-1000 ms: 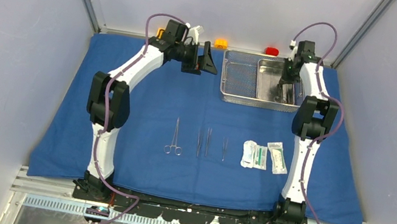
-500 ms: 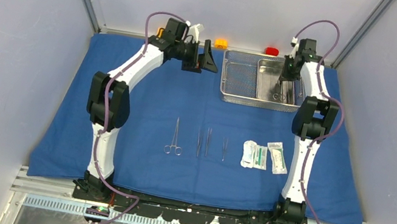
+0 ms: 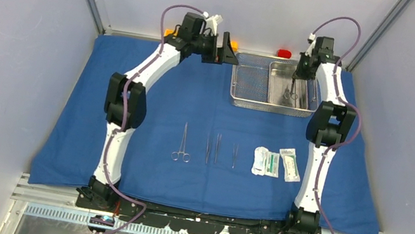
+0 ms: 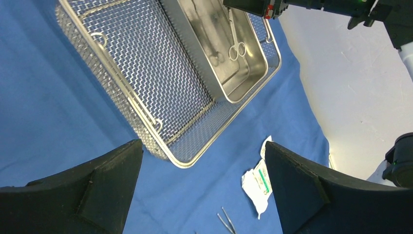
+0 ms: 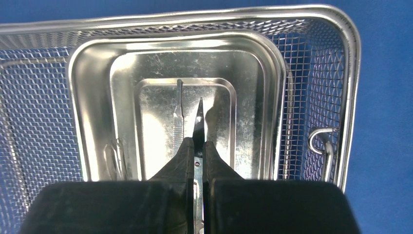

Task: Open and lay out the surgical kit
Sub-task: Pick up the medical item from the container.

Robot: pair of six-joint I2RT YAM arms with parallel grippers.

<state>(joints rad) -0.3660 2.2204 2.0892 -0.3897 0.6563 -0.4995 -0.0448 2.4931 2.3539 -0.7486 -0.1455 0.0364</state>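
We see the right gripper point(image 5: 196, 144) clamped on a thin steel pair of scissors point(image 5: 199, 119). From its own wrist camera only a narrow dark sliver shows past the fingertips, and the steel pivot and shanks show in the gap between the black fingers. From the left wrist the ring handles show below that gripper, over the smaller steel pan point(image 5: 87, 97). Whether they touch its floor we cannot tell. The pan sits in the right half of the steel mesh tray point(image 5: 343, 73), at the far side of the large blue cloth wrap point(image 3: 92, 135). A flat steel handle point(image 5: 178, 114) lies in the pan. A glint by the pan's left wall is too lost in reflections to name.

The left gripper point(image 4: 203, 145) hovers by the tray's far left corner, jaws wide apart and empty. Nearer the bases, four thin steel instruments point(image 3: 208, 148) lie in a row on the cloth, too small for us to sort scissors from forceps. Two white-green packets point(image 3: 266, 162) lie just to their right.
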